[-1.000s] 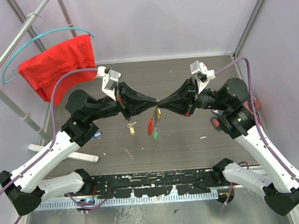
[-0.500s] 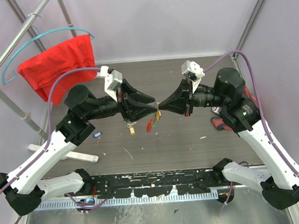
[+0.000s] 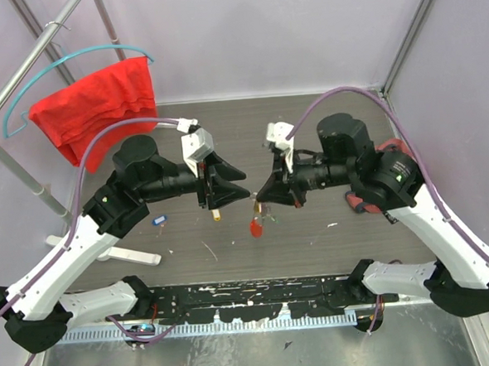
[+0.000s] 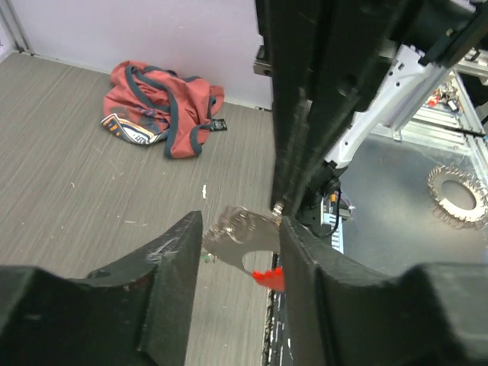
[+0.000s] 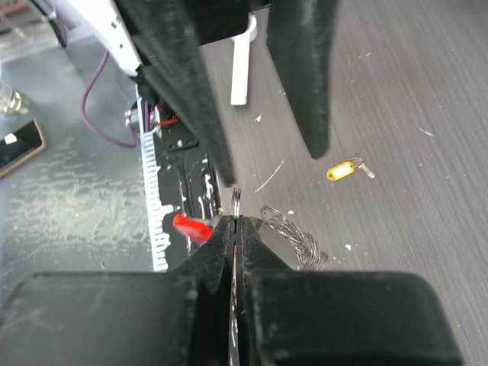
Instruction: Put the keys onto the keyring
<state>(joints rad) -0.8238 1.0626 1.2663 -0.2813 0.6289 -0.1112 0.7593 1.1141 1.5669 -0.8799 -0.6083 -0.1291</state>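
The keyring (image 3: 255,227), a red bar on a wavy wire loop, hangs from my right gripper (image 3: 258,199). That gripper (image 5: 235,219) is shut on the loop's wire, with the red bar (image 5: 191,227) to its left and the wavy coils (image 5: 296,239) to its right. My left gripper (image 3: 245,187) stands open just left of it, touching nothing. In the left wrist view the keyring (image 4: 242,235) shows between the open fingers of my left gripper (image 4: 240,223). One yellow-tagged key (image 5: 343,170) lies on the table (image 3: 314,228), and a blue-tagged key (image 3: 159,220) lies further left.
A red cloth (image 3: 98,101) hangs on a teal hanger at the back left, on a rack with a white foot (image 3: 133,254). A red-orange bag (image 4: 164,110) lies at the right by the wall. A black strip (image 3: 251,294) runs along the table's near edge.
My left gripper has opened and let go of the keyring. My right arm has moved lower, and the keyring now hangs from it alone.
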